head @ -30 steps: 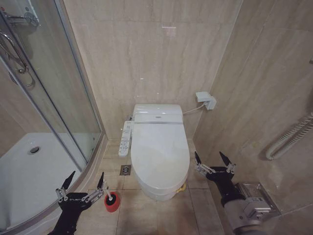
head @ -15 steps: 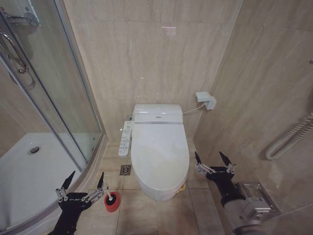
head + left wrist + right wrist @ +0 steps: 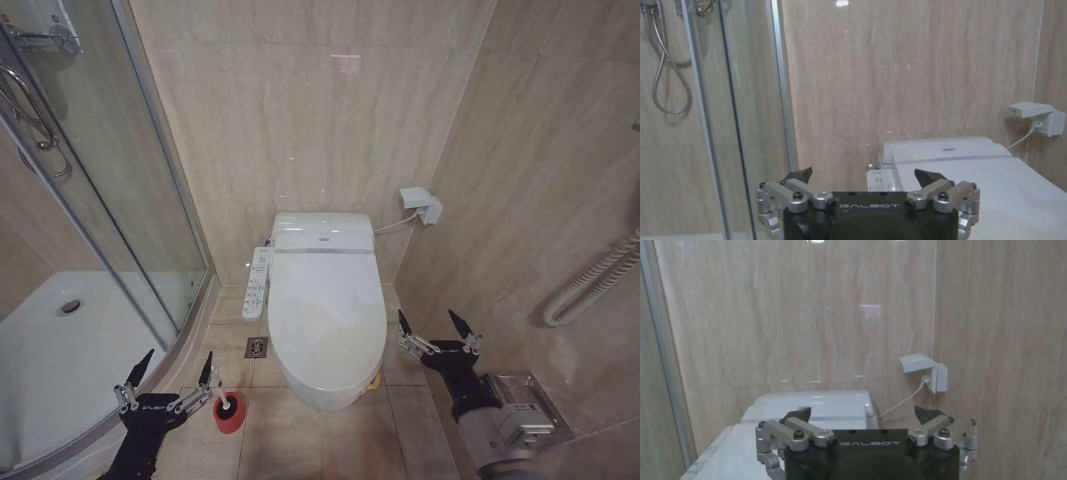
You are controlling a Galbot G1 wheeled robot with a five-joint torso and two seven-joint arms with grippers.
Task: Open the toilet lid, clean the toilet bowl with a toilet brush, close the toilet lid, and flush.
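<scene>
The toilet lid (image 3: 325, 300) is seen shut down over the toilet bowl (image 3: 312, 392), against the tiled back wall. The toilet brush (image 3: 222, 403) is stood in its red cup holder (image 3: 230, 415) on the floor, just beside the left pincer (image 3: 172, 373), which is spread wide and empty. The right pincer (image 3: 432, 323) is held wide open and empty, right of the bowl.

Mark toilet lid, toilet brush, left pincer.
toilet lid (image 3: 326, 310): head view, middle of closed top.
toilet brush (image 3: 226, 405): head view, dark head in red cup.
left pincer (image 3: 171, 371): head view, between open fingertips.
</scene>
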